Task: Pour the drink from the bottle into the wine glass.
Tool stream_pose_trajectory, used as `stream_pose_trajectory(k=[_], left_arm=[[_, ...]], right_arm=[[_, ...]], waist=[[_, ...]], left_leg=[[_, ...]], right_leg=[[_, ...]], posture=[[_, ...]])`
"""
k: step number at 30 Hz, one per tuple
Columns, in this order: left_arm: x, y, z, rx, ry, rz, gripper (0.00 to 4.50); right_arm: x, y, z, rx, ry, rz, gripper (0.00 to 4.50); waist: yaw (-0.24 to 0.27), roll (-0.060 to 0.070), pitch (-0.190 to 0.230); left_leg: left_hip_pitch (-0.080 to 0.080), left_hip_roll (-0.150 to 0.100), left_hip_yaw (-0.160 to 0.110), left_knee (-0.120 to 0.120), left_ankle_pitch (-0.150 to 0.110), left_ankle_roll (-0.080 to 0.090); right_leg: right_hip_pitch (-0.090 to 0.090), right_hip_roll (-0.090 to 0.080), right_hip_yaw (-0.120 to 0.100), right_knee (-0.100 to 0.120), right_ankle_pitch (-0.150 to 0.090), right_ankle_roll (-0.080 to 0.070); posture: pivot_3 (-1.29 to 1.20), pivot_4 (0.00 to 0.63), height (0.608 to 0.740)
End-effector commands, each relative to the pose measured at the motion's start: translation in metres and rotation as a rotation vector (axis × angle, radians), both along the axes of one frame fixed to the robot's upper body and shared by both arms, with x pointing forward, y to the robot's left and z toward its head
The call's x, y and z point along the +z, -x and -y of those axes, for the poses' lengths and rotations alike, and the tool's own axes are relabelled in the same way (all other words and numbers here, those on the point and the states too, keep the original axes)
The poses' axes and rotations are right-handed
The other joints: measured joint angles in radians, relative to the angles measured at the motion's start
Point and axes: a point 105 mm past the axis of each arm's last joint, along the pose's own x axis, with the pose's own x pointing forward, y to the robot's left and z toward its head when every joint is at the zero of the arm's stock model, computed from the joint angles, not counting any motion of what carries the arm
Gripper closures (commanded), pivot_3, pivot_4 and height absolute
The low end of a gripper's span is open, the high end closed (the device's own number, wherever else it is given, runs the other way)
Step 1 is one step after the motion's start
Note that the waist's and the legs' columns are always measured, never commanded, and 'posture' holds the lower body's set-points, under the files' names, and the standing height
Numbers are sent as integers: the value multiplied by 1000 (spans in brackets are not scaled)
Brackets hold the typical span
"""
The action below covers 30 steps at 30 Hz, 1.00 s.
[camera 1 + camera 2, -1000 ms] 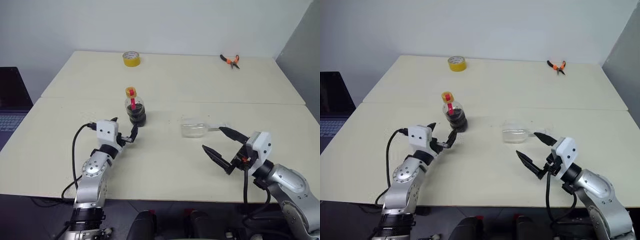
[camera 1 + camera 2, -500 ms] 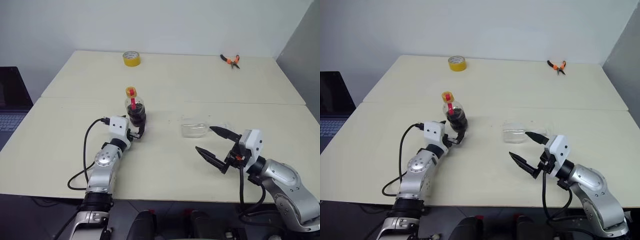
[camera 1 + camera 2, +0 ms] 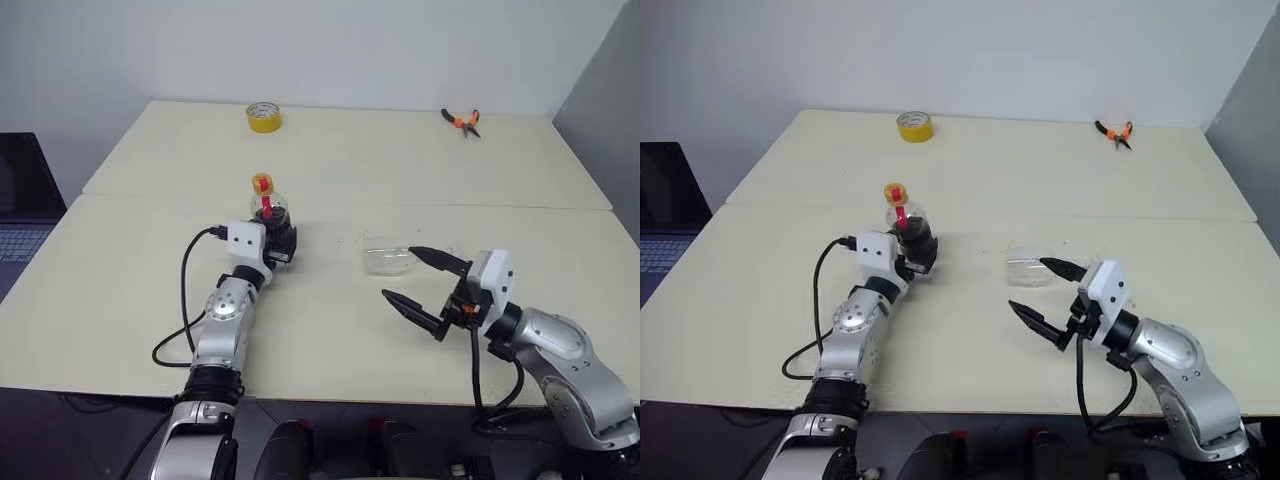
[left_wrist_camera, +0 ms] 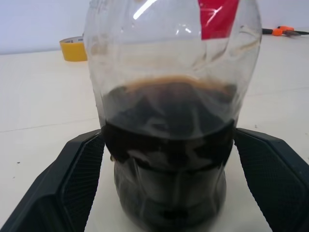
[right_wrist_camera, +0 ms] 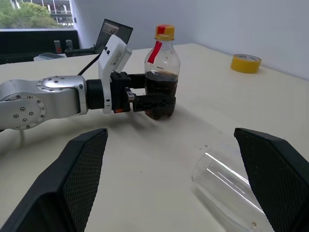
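Standing upright mid-table, bottle (image 3: 270, 222) is now sitting between wide left gripper (image 3: 283, 243) fingers, newly advanced; wine glass (image 3: 388, 259) is lying toppled right, beside wide-open right gripper (image 3: 412, 277); grasp pending.

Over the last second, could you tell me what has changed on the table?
The left claw advanced until its open fingers flank the bottle; nothing gripped yet. The right claw edged toward the glass, open. Bottle, lying glass, tape roll and pliers stayed put.
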Motion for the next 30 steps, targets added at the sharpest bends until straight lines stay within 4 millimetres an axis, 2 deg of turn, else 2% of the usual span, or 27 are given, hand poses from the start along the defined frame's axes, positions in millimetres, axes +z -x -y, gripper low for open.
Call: stream_pose_trajectory(k=[1,14,17,20,24,26,30], left_arm=[[11,-3,4,-5,15,45,59],[15,-16,12,-24,28,52,59],[15,-15,14,-31,31,52,602],[17,-14,14,-32,36,57,1525],[21,-11,13,-26,40,69,2322],[21,-8,13,-24,43,69,2525],[22,-1,12,-18,49,68,2559]], right_arm=[[8,2,-4,21,-16,23,0],[12,0,-7,19,-17,36,0],[12,0,-7,16,-18,38,0],[13,0,-7,14,-20,40,0],[14,0,-8,12,-24,43,0],[14,0,-8,11,-25,46,0],[19,-1,-9,8,-39,52,0]], waist=[[0,0,0],[0,0,0],[0,0,0],[0,0,0],[0,0,0],[0,0,0],[0,0,0]], left_leg=[[0,0,0,0,0,0],[0,0,0,0,0,0],[0,0,0,0,0,0],[0,0,0,0,0,0],[0,0,0,0,0,0],[0,0,0,0,0,0],[0,0,0,0,0,0]], right_leg=[[0,0,0,0,0,0],[0,0,0,0,0,0],[0,0,0,0,0,0],[0,0,0,0,0,0],[0,0,0,0,0,0],[0,0,0,0,0,0],[0,0,0,0,0,0]], posture=[[0,150,740],[0,150,740],[0,150,740],[0,150,740],[0,150,740],[0,150,740],[0,150,740]])
